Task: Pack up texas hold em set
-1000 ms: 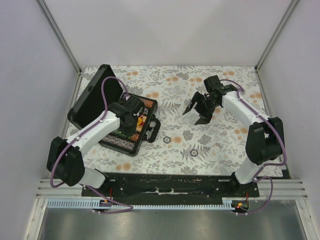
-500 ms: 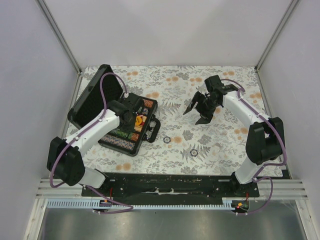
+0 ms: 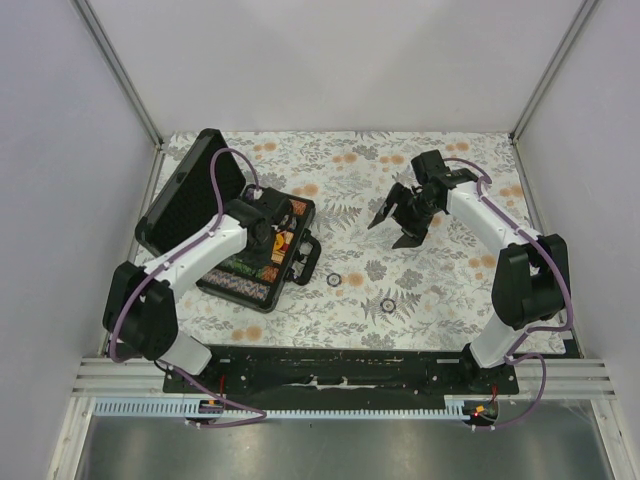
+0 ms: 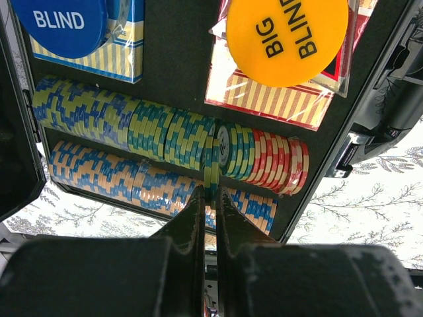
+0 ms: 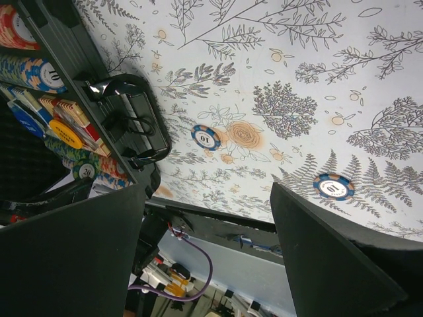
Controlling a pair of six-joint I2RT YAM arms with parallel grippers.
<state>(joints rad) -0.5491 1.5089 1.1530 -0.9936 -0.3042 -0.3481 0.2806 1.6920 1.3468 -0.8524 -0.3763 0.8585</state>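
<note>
Case [image 4: 178, 59]: you have it lying open on the left of the tabletop [image 3: 450, 290]. Its lid [image 3: 185, 195] is propped up on the far-left side and its handle [image 3: 309, 262] faces the middle.
Inside the case: two rows of chips [image 4: 132, 181] lie side by side. Beyond them are a blue-striped deck [image 4: 112, 56] under a blue "BLIND" disc [image 4: 59, 20] and a red-striped deck [image 4: 271, 99] under an orange "BIG BLIND" disc [image 4: 287, 33].
Held chip [image 4: 211, 162]: green and yellow, it stands on edge in the upper row and rises above its neighbours.
Left jaws: pinched shut on that chip's edge.
Left arm [image 3: 200, 255]: yours reaches over the case, wrist pointing down into it.
Loose chips: two blue-and-white ones, [image 3: 334, 280] and [image 3: 388, 304], lie flat on the tabletop near the handle, apart from each other.
Right arm [image 3: 480, 215]: yours is bent above the tabletop, well apart from the case.
Right jaws: spread wide, holding nothing.
</note>
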